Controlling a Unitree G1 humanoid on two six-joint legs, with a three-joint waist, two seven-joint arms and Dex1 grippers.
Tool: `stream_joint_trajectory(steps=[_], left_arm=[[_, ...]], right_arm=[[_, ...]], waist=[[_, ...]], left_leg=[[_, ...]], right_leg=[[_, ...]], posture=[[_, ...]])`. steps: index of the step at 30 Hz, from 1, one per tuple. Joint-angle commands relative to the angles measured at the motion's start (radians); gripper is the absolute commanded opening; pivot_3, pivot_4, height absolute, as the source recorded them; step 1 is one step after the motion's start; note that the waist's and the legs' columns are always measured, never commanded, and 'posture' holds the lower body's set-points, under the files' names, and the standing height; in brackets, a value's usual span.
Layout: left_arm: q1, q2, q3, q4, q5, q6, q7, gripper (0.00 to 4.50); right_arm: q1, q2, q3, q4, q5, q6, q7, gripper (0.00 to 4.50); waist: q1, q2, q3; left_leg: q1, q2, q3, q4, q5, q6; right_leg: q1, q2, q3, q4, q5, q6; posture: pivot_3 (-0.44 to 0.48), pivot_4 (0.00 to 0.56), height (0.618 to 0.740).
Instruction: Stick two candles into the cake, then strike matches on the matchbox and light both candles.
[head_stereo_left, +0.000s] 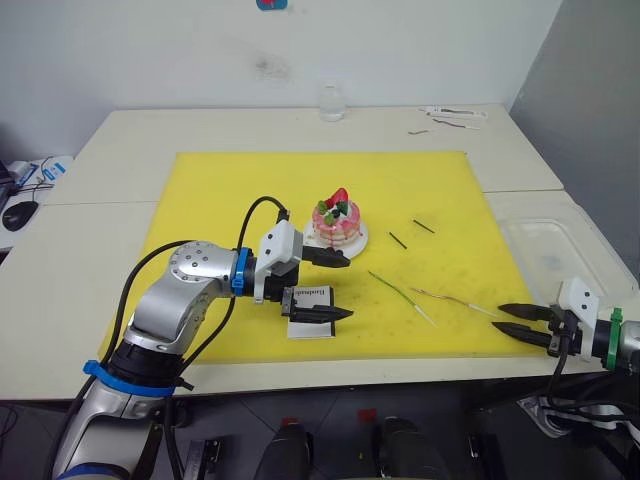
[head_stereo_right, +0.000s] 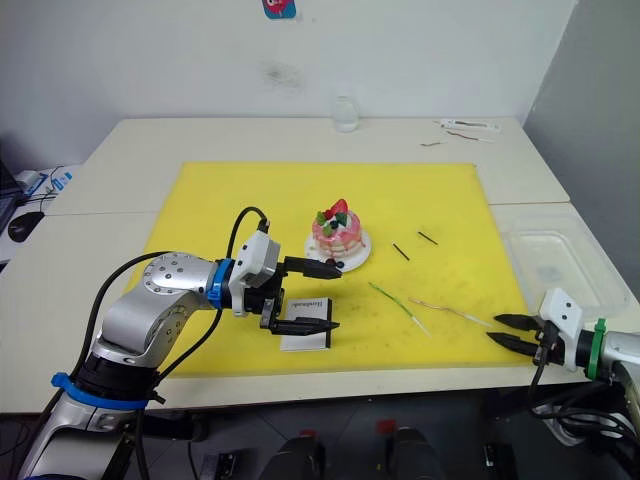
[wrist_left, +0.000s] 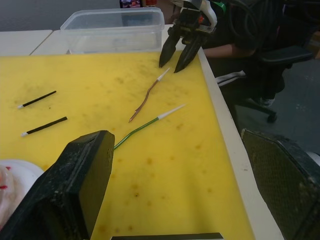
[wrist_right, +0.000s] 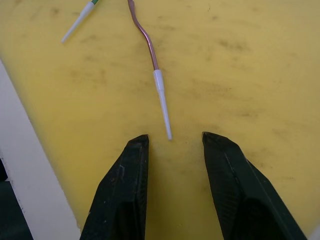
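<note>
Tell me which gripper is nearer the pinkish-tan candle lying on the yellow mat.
Right. The right gripper is open with the pinkish-tan candle's pale tip just ahead of its fingertips. The left gripper is open above the matchbox beside the cake, well away from that candle.

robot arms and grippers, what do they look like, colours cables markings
The left arm has silver-grey metal shells with blue rings at the wrist and upper arm, and black cables looping outside it. Its left gripper has a white housing and two black tapered fingers. The right gripper matches, with a white block, two black pointed fingers and a green band at the wrist.
</note>
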Motion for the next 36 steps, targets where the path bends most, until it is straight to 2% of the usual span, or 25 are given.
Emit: stream_joint_trajectory(steps=[1, 16, 19, 22, 31, 36], left_arm=[[-0.011, -0.003, -0.004, -0.016, 0.0, -0.012, -0.008, 4.5], [-0.004, -0.002, -0.003, -0.022, -0.002, -0.009, -0.004, 4.5], [-0.004, -0.002, -0.003, -0.023, -0.003, -0.007, -0.003, 4.5], [-0.005, -0.003, -0.003, -0.022, -0.002, -0.007, -0.002, 4.5], [-0.005, -0.003, -0.003, -0.021, -0.001, -0.005, 0.001, 4.5], [-0.002, -0.001, 0.011, -0.026, -0.032, 0.047, 0.011, 4.5]], right_arm=[[0.004, -0.003, -0.004, -0.031, 0.007, 0.013, 0.001, 1.57], [-0.021, 0.015, 0.001, -0.123, 0.036, 0.109, -0.01, 1.57], [-0.022, 0.018, 0.001, -0.133, 0.036, 0.122, -0.011, 0.94], [-0.022, 0.017, 0.003, -0.133, 0.033, 0.125, -0.014, 0.03], [-0.023, 0.017, -0.016, -0.134, 0.046, 0.136, -0.031, 0.03], [-0.025, 0.059, -0.104, -0.243, 0.185, 0.281, -0.116, 0.03]], waist=[[0.0, 0.0, 0.0], [-0.002, 0.0, 0.0], [-0.001, 0.0, 0.0], [-0.001, 0.0, 0.0], [-0.001, 0.0, 0.0], [-0.001, 0.0, 0.0]], left_leg=[[0.0, 0.0, 0.0, 0.0, 0.0, 0.0], [0.0, 0.0, 0.0, 0.0, 0.0, 0.0], [0.0, 0.0, 0.0, 0.0, 0.0, 0.0], [0.0, 0.0, 0.0, 0.0, 0.0, 0.0], [0.0, 0.0, 0.0, 0.0, 0.0, 0.0], [0.0, 0.0, 0.0, 0.0, 0.0, 0.0]], right_leg=[[0.0, 0.0, 0.0, 0.0, 0.0, 0.0], [0.0, 0.0, 0.0, 0.0, 0.0, 0.0], [0.0, 0.0, 0.0, 0.0, 0.0, 0.0], [0.0, 0.0, 0.0, 0.0, 0.0, 0.0], [0.0, 0.0, 0.0, 0.0, 0.0, 0.0], [-0.001, 0.0, 0.0, 0.0, 0.0, 0.0]], posture=[[0.0, 0.15, 0.74], [0.0, 0.15, 0.74], [0.0, 0.15, 0.74], [0.0, 0.15, 0.74], [0.0, 0.15, 0.74], [0.0, 0.15, 0.74]])
